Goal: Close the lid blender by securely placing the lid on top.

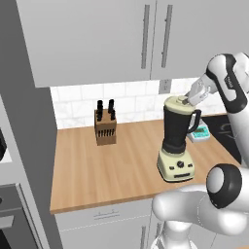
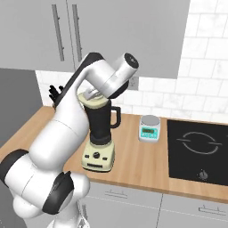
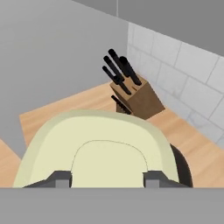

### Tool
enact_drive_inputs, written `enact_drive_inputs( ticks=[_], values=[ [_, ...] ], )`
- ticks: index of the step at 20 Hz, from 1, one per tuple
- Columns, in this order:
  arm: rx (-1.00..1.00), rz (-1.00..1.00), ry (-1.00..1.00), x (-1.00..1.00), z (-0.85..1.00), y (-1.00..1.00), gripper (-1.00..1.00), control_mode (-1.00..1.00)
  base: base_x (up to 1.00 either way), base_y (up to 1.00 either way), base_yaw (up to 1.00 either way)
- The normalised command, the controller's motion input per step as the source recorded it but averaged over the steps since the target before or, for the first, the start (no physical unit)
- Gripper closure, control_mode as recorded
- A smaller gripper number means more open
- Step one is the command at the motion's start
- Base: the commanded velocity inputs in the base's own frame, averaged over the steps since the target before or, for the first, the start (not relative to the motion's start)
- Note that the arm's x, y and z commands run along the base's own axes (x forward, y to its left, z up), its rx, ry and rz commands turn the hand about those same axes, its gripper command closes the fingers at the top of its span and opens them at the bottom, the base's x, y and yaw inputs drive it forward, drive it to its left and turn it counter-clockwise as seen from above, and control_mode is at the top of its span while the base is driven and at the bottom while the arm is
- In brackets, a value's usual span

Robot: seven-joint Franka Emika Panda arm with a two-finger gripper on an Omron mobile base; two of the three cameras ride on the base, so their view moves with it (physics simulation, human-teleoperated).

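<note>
The blender [image 1: 177, 146] stands on the wooden worktop [image 1: 97, 170], its cream base toward the front edge and its dark jar rising above, handle on the side toward the scale. In the right base view the blender [image 2: 100, 133] sits at about 9 o'clock from the hob [image 2: 198, 151], with the small teal-and-white scale [image 2: 149, 128] between them, nearer the wall.

The lid [image 1: 178, 104] lies on the mouth of the jar, a pale cream disc covering the top; from the right base view the lid [image 2: 92, 101] shows just under the white hand. In the hand view the lid [image 3: 52, 144] spreads wide across the lower half, with its raised knob [image 3: 109, 164] in the middle.

The pincer [image 1: 185, 100] comes down onto the lid from the 2 o'clock side in the left base view. In the hand view the pincer [image 3: 107, 179] has one dark fingertip [image 3: 59, 179] on each side of the knob, both close against its flanks; whether they actually press on it cannot be told.

The knife block [image 1: 105, 127] stands well apart from the blender, at 10 o'clock of it near the tiled wall, with black handles sticking up. In the hand view the block [image 3: 135, 98] appears beyond the lid at 12 o'clock
</note>
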Motion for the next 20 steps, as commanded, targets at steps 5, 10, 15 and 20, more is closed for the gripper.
enact_drive_inputs(
  ticks=[5,10,15,20],
  values=[
    [0.0,0.0,0.0,0.08,0.0,0.0,1.0,-1.0,0.0,0.0,0.0],
    [0.0,0.0,0.0,0.36,0.0,0.0,1.0,-1.0,0.0,0.0,0.0],
    [0.0,0.0,0.0,0.24,-0.02,-0.02,1.0,-1.0,0.0,0.0,0.0],
    [-0.06,0.0,0.0,-0.21,-0.22,-0.31,1.0,-1.0,0.0,0.0,0.0]
  ],
)
